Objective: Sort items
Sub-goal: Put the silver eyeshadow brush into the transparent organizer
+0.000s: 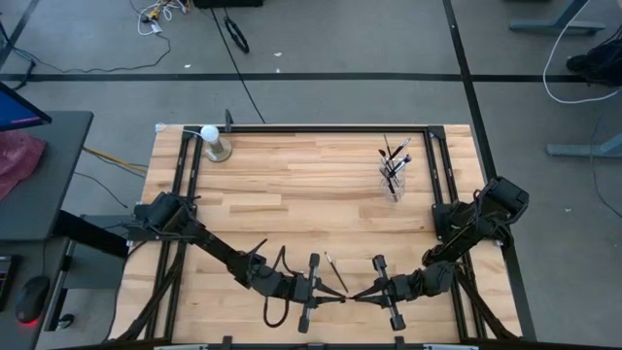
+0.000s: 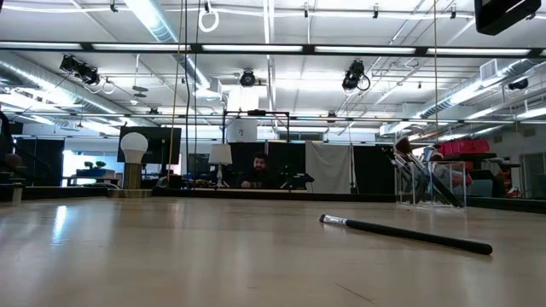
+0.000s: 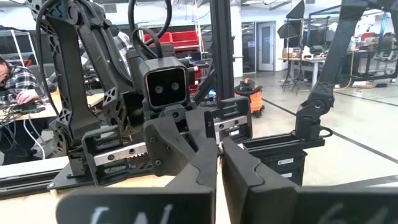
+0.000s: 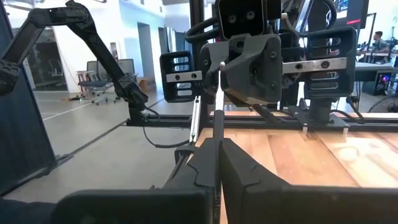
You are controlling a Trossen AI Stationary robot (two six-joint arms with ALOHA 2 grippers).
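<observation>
My two grippers meet tip to tip over the table's near edge, the left gripper (image 1: 340,295) coming from the left and the right gripper (image 1: 362,295) from the right. Both are shut on one thin dark brush (image 4: 217,106) that spans the short gap between them. Another dark brush (image 1: 335,272) lies flat on the wood just beyond them and shows in the low view too (image 2: 405,234). Several more brushes stand upright in a small clear cup (image 1: 394,170) at the far right. My left gripper pinches the brush's pale-tipped end (image 4: 221,67) between its two fingers, coming level from the table's left. The brush is clear of the table. My right gripper pinches the brush's other, dark end (image 4: 217,134) between its two fingers (image 4: 249,171), coming level from the table's right. The brush runs on in line with the fingers toward the left gripper, above the wood.
A white ball on a metallic base (image 1: 212,141) stands at the far left corner. The clear cup (image 2: 426,179) stands at the far right. Black frame rails (image 1: 442,165) run along the table's sides. Bare wood (image 1: 292,194) lies between ball and cup.
</observation>
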